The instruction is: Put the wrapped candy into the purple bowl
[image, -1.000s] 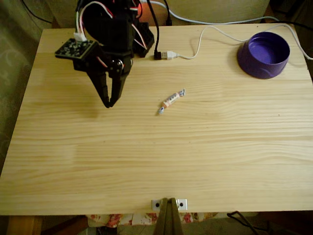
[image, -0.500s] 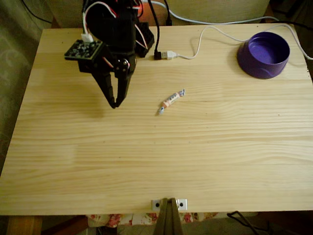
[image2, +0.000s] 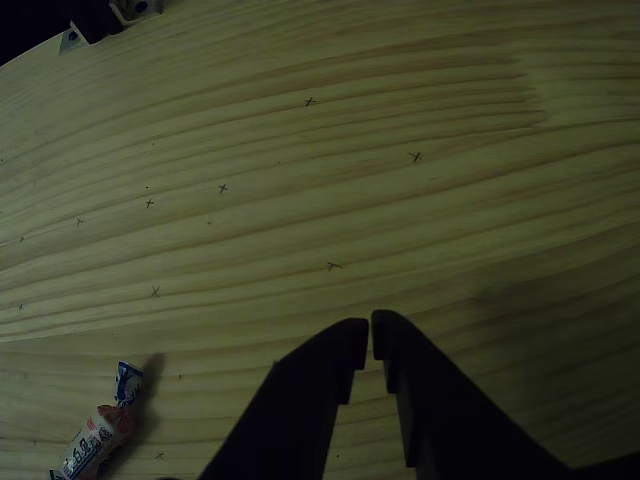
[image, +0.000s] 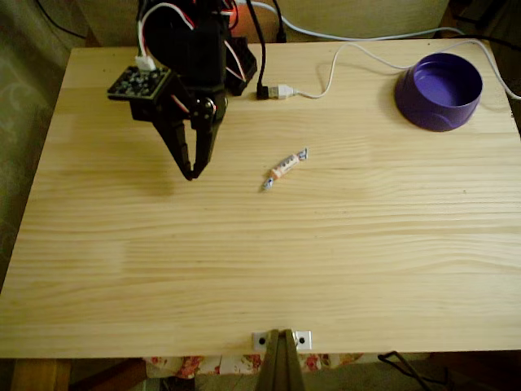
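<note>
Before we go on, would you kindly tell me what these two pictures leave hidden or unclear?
- Wrapped candy: in the other view its lower end is cut off by the bottom edge; in the fixed view its print is too small to read.
- Purple bowl: in the fixed view its near wall hides part of the floor inside.
- Claw: in the fixed view the arm's dark body hides its base, and whether the tips touch the table is unclear.
</note>
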`<action>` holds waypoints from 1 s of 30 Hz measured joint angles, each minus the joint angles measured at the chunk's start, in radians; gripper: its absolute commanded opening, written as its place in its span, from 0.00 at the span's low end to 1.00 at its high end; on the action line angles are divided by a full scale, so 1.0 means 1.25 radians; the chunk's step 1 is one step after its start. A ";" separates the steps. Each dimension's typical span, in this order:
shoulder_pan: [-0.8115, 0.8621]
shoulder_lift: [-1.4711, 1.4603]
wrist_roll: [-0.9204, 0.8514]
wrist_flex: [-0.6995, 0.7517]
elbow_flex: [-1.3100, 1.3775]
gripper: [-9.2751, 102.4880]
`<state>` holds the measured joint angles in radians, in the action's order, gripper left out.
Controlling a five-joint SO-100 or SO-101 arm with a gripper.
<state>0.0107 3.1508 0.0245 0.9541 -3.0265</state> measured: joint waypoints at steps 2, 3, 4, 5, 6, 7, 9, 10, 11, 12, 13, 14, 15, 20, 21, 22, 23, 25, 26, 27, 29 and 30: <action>0.000 0.000 0.000 0.000 0.000 0.08; 0.000 0.000 0.000 0.000 0.000 0.08; 0.000 0.000 0.000 0.000 0.000 0.08; 0.000 0.000 0.000 0.000 0.000 0.08; 0.000 0.000 0.000 0.000 0.000 0.08; 0.000 0.000 0.000 0.000 0.000 0.08; 0.000 0.000 0.000 0.000 0.000 0.07; 0.000 0.000 0.000 0.000 0.000 0.07; 0.000 0.000 -0.001 0.000 0.000 0.07; 0.000 0.000 -0.005 0.000 0.000 0.07; 0.000 0.000 -0.009 0.000 0.000 0.07; 0.000 0.000 -0.012 0.000 0.000 0.07; 0.000 0.000 -0.015 0.000 0.000 0.07; -0.013 0.000 -0.029 0.000 0.000 0.07; -0.013 0.000 -0.033 0.000 0.000 0.07; -0.013 0.000 -0.038 0.000 0.001 0.07; -0.013 0.000 -0.045 0.000 0.007 0.07; -0.020 -0.011 -0.058 0.000 0.026 0.07; -0.027 -0.026 -0.067 0.000 0.037 0.07; -0.028 -0.039 -0.080 0.000 0.047 0.07; -0.026 -0.079 -0.097 -0.006 0.072 0.07; -0.025 -0.099 -0.112 -0.010 0.091 0.07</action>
<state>-0.0199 3.0265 -0.1150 0.9419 -2.9130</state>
